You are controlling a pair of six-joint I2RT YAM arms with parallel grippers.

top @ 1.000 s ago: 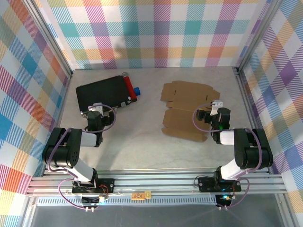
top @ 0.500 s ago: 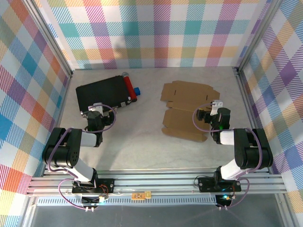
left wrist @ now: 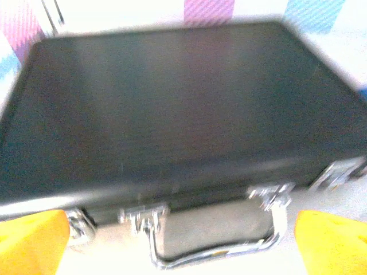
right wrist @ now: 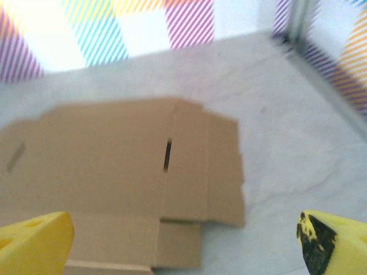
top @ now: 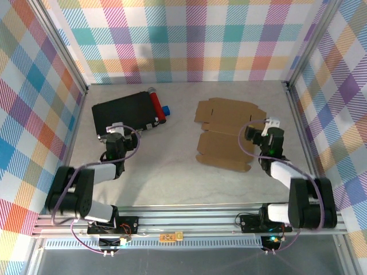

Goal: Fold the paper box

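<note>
Paper box (top: pixel 226 133): brown die-cut cardboard, lying flat and unfolded on the right-centre of the table (top: pixel 172 160), flaps and tabs spread out, none raised. From above, seen whole as two joined panels with notched edges. From the right wrist, seen in part (right wrist: pixel 114 172): creases, a thin dark slot (right wrist: pixel 167 156) in a fold, a stepped tab at the near edge, bare table beyond its right side.

Right gripper (top: pixel 259 132): poised at the box's right edge, raised above the table. From its own camera (right wrist: pixel 183 240), jaws spread wide, yellow fingertips (right wrist: pixel 338 243) in the bottom corners, left one over the cardboard, right one over bare table, nothing between them. Not touching the sheet.

Left gripper (top: pixel 114 133): at the near edge of the black case (top: pixel 123 112), well apart from the box. From its own camera (left wrist: pixel 182 243), jaws likewise wide apart, yellow fingertips (left wrist: pixel 34 243) flanking the case's front, nothing clasped.

Black case, from above: closed, set askew on the left half of the table, red roll (top: pixel 156 105) along its right side, small blue object (top: pixel 166 110) just beside the roll. From the left wrist (left wrist: pixel 172 114): blurred lid, metal handle (left wrist: pixel 212 252) and latch (left wrist: pixel 140 217) on the front face.

Surround: plaid walls (top: pixel 200 40) on three sides, aluminium rail (top: pixel 189 220) at the near edge.
</note>
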